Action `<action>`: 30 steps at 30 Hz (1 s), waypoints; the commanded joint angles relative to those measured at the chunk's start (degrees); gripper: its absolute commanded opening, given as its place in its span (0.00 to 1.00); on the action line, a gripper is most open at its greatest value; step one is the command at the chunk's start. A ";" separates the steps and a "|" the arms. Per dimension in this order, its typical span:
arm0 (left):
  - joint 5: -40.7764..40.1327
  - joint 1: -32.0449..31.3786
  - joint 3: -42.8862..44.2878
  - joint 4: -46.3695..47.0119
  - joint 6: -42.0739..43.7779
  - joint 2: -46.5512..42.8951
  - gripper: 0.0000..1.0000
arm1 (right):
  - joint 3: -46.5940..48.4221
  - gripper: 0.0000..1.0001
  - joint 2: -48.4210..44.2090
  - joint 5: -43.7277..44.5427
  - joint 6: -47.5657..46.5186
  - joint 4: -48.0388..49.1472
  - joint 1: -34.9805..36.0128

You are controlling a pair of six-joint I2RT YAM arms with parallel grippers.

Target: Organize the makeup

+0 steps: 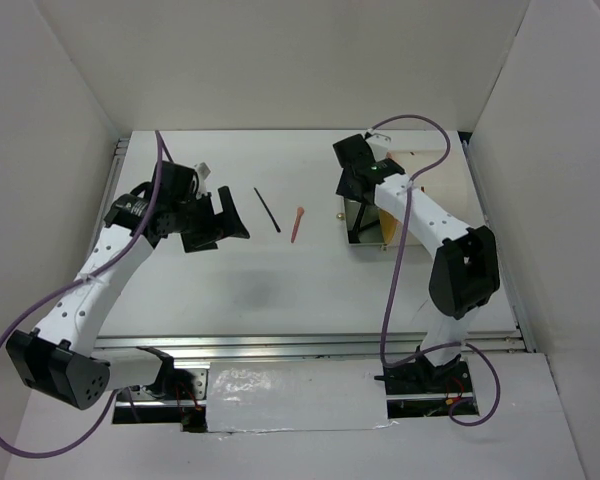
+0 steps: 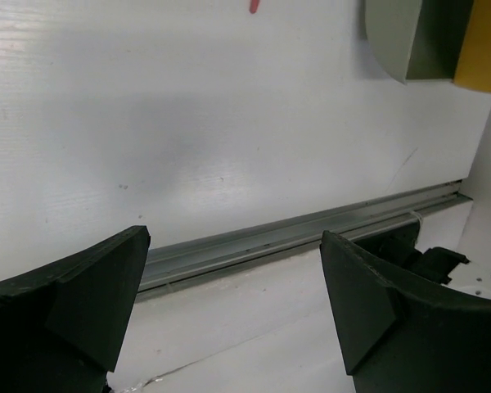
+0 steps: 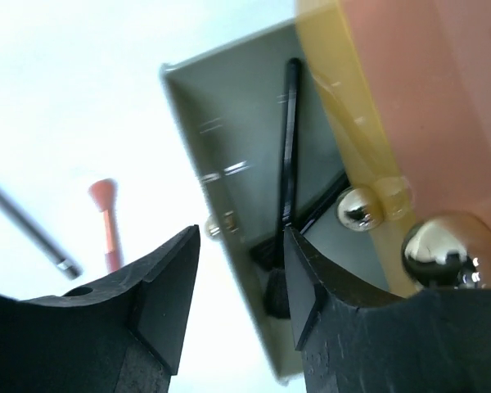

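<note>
Two pieces of makeup lie on the white table: a thin black stick (image 1: pixel 268 210) and a short orange-pink stick (image 1: pixel 297 224). In the right wrist view the orange-pink stick (image 3: pixel 106 225) and the thin stick (image 3: pixel 29 229) show left of the box. My right gripper (image 1: pixel 352 195) hangs over the open cream box (image 1: pixel 372 228). Its jaws (image 3: pixel 241 237) stand open astride the box's wall, holding nothing. A black brush (image 3: pixel 290 139) rests inside the box, below the right finger. My left gripper (image 1: pixel 235 222) is wide open and empty (image 2: pixel 234 239), just left of the black stick.
The box has an orange face (image 3: pixel 425 90) with shiny metal knobs (image 3: pixel 360 206). An aluminium rail (image 2: pixel 311 229) runs along the table's near edge. White walls enclose the table on three sides. The left wrist view catches the box's corner (image 2: pixel 409 37) at its upper right.
</note>
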 commanded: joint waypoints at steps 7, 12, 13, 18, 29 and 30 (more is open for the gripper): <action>-11.05 0.57 7.06 -1.10 -5.22 12.48 1.00 | -1.87 0.76 -18.21 -21.41 -6.14 9.03 4.83; -16.94 0.57 14.36 -2.07 -10.14 24.08 0.99 | -3.88 0.89 -22.97 -25.83 -5.97 4.74 6.14; -17.64 0.57 15.58 -2.07 -10.67 27.84 0.99 | -4.41 0.89 -24.81 -26.18 -6.23 4.20 6.41; -20.55 0.40 25.16 -1.63 -14.45 39.90 0.98 | -11.25 0.88 -33.85 -28.03 -6.76 3.23 7.64; -24.95 -3.91 54.96 -5.58 -18.76 66.71 0.96 | -22.95 0.89 -47.05 -30.84 -8.08 -0.72 7.20; -24.95 -3.91 55.06 -4.89 -18.94 67.85 0.95 | -23.40 0.89 -47.50 -31.02 -8.08 -0.81 7.11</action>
